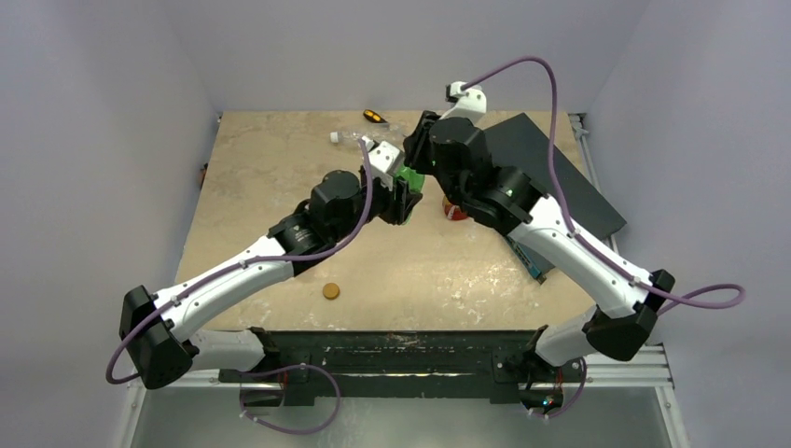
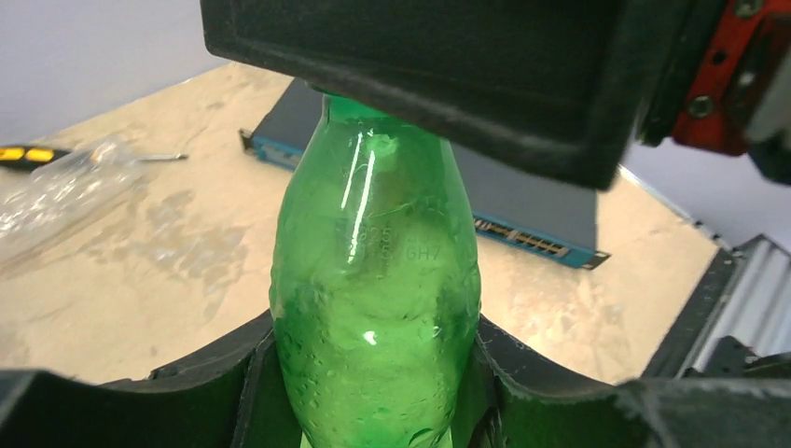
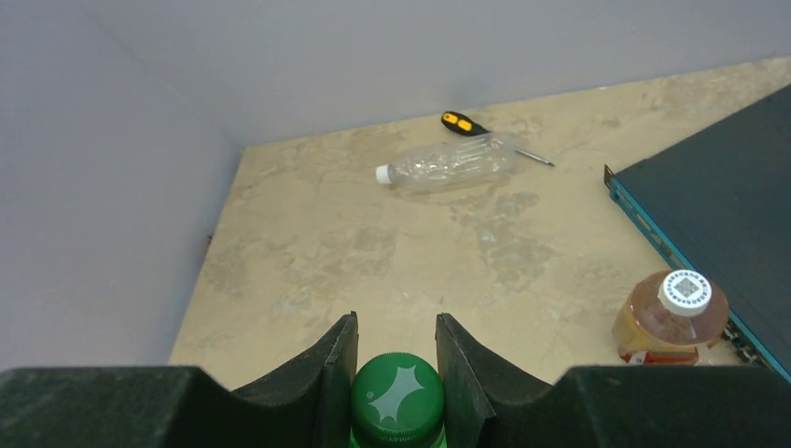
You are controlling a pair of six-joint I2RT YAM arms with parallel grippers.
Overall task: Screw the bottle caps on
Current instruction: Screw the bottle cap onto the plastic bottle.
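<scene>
My left gripper (image 2: 373,378) is shut on the lower body of an upright green bottle (image 2: 373,280), held above the table at mid-back (image 1: 408,177). From the side, my right gripper (image 3: 396,347) is shut on the dark green cap (image 3: 397,399) that sits on this bottle's neck, a pad against each side. An amber bottle (image 3: 672,327) stands to the right with a white cap (image 3: 685,291) on it. A clear bottle (image 3: 457,163) lies at the back, also with a white cap (image 3: 382,174). A loose orange cap (image 1: 331,291) lies near the front.
A black-and-orange screwdriver (image 3: 464,123) lies behind the clear bottle near the back wall. A dark flat box with a blue edge (image 3: 718,177) covers the table's right side, close to the amber bottle. Grey walls enclose the table at the back and sides.
</scene>
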